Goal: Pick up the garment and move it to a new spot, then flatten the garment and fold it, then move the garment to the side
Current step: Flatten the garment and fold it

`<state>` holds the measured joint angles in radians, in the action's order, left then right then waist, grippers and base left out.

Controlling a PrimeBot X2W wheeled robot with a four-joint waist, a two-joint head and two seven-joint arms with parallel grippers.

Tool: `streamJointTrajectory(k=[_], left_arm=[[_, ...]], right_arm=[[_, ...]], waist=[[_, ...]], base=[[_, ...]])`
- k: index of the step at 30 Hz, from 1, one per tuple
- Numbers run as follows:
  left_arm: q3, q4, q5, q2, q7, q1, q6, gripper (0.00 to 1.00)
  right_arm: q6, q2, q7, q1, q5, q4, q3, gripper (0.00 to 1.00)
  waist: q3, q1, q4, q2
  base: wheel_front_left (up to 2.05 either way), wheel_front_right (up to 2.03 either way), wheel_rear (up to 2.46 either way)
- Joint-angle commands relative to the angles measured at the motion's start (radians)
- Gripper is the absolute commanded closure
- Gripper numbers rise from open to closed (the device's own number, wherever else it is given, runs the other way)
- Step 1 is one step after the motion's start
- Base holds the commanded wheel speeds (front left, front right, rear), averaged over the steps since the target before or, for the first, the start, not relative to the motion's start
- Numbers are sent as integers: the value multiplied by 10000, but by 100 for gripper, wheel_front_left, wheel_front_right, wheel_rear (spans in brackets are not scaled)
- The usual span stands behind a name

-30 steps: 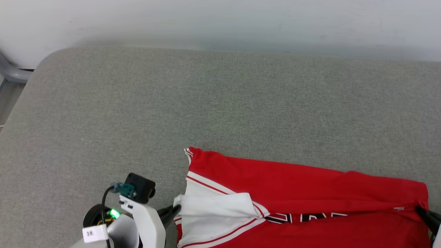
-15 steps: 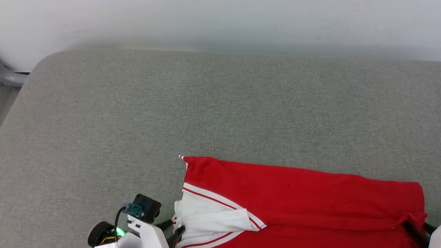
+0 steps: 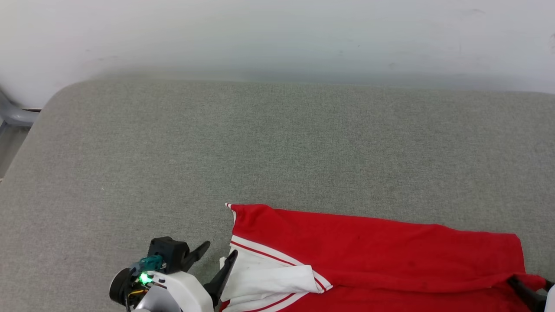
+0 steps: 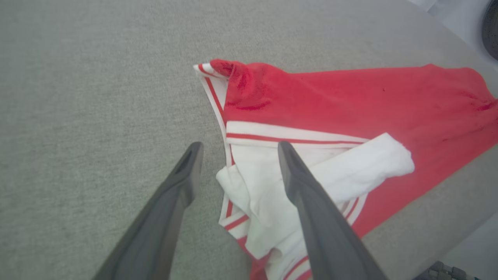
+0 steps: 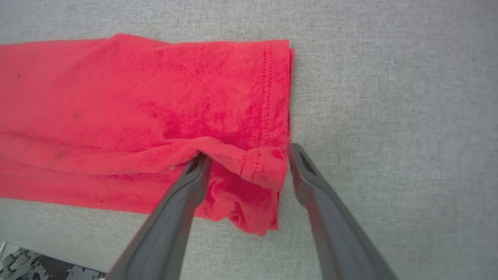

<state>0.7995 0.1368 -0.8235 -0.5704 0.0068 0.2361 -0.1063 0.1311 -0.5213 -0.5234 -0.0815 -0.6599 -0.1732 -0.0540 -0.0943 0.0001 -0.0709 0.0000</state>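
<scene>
Surface: a grey fabric-covered top [image 3: 260, 143] with a rounded far-left corner, set against a white wall [image 3: 277, 34]. A grey tube [image 3: 13, 113] shows just past that corner. The garment [image 3: 368, 242] lies on the near part of the top, right of centre in the head view. It is folded into a long red band running left to right, with its near side close to the top's near edge. At its left end a white sleeve [image 4: 350, 171] lies doubled over itself, bordered by red-and-white striped trim [image 4: 288, 136], and 1 striped point sticks out at the far-left corner. At its right end the stitched hem [image 5: 278, 89] runs straight, and the near corner there is rumpled into a raised fold. The left gripper [image 4: 239, 146] stands with its 2 fingers spread wide and nothing clamped between them. In the left wrist view 1 finger is over bare grey fabric and the other is over the white sleeve; whether that one touches the cloth cannot be told. The right gripper [image 5: 248, 152] is likewise spread wide, astride the rumpled hem corner. 1 fingertip is tucked at the raised red fold and the other is just beside the hem edge over grey fabric. Loose cloth sits between the 2 fingers but is not pinched.
</scene>
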Motion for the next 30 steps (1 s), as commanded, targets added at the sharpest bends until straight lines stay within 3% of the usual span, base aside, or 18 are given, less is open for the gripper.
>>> streamJointTrajectory(k=[1, 9, 15, 22, 30], left_arm=[[-188, -139, 130, 57, -478, -130, -141, 0], [-1045, -442, 1144, 366, -2576, -104, -869, 0], [-2763, -1643, 3415, 1198, -2730, -463, -1255, 0], [-4294, -2816, 6081, 2057, -2726, -1219, -773, 0], [-5038, -2925, 7043, 2922, -2726, -1585, 82, 0]], right_arm=[[-9, -85, -292, -46, -101, 287, -119, 0], [-9, 430, -2286, -126, -87, 1616, -1323, 0], [-8, 1143, -3378, 339, 876, 1727, -2430, 0], [-9, 1839, -4181, 946, 1518, 995, -3193, 0], [-9, 2051, -4111, 1279, 1840, -103, -3765, 0]], waist=[[122, -1, 13, 0], [232, -1, -99, 0], [-55, -1, -298, 0], [-515, -1, -481, 0], [-922, -1, -739, 0]], base=[[0, 0, 0], [0, 0, 0], [0, 0, 0], [0, 0, 0], [0, 0, 0]])
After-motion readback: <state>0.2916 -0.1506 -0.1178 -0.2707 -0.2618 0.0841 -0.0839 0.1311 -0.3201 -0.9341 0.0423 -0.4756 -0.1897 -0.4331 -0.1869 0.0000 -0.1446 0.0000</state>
